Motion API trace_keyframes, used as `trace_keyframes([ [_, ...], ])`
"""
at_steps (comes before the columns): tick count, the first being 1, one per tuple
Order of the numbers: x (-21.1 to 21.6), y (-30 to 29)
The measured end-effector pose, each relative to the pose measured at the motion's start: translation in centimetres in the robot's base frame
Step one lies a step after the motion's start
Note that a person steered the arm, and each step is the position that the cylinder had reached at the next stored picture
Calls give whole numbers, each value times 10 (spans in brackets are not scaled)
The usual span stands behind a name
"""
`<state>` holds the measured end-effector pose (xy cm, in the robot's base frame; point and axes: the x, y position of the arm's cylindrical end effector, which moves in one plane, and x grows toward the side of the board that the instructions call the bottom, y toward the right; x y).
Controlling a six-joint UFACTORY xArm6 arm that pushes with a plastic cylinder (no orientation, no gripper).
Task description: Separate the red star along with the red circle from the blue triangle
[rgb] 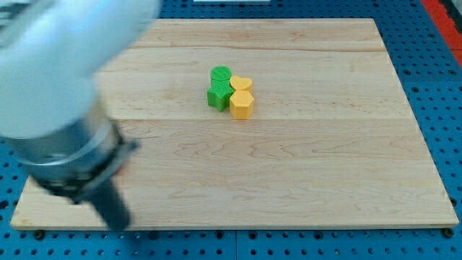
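Four small blocks show clearly on the pale wooden bench (303, 166), all packed into one tight cluster a little left of centre and toward the far side: two green and two yellow. One green round block (221, 74) sits at the far end, with a green star-like block (216, 96) just nearer and touching it. One yellow heart-shaped block (242, 84) lies to the right of the green pair, and a yellow hexagonal block (242, 104) touches it on the near side. A bit of something red shows on the bench at the right edge of the arm, mostly hidden by it; no blue triangle can be seen, and if it is present, the arm hides it. That blurred white and grey robot arm (54, 79) fills the left side, and its dark rod (108, 204) runs down toward the near left corner. My tip (120, 225) shows only as a smear there, so its contact with the wood cannot be told. It has no jaws and holds nothing, touching no block, well apart from the cluster.
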<state>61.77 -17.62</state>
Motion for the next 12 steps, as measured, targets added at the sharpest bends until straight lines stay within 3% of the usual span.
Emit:
trace_keyframes([
  [1, -1, -101],
  [2, -7, -128],
  [4, -11, -128],
  [6, -94, -126],
  [10, -89, -9],
  [12, -65, -1],
])
